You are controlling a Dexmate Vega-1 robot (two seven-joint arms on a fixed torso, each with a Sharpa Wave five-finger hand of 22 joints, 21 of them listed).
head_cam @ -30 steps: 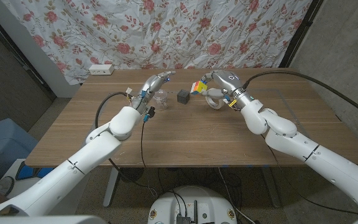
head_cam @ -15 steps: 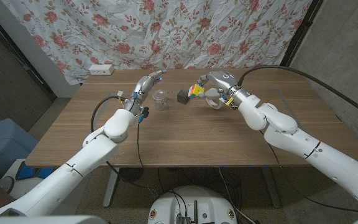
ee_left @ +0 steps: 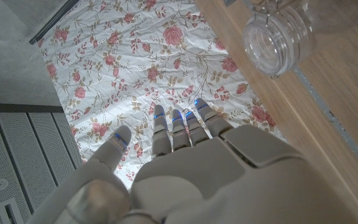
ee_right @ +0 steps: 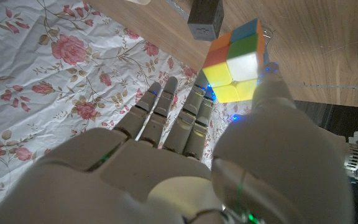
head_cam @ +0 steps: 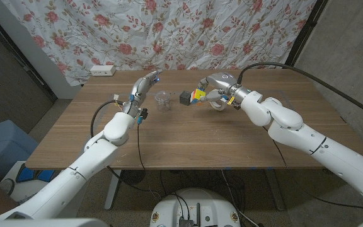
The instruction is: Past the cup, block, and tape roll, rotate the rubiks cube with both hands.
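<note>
While gripped, rubiks cube [head_cam: 198, 96] lower (right hand [head_cam: 213, 85]).

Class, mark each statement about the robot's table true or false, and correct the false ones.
1. The right hand holds the cube. True.
2. The left hand grips the cup. False: its fingers are straight and hold nothing, and the cup stands beside it on the table.
3. The block sits between cup and cube. True.
4. The cube is a single colour. False: the right wrist view shows orange, green, yellow, white and blue faces.
5. The tape roll is stacked on the block. False: it lies on the table under the right hand.
</note>
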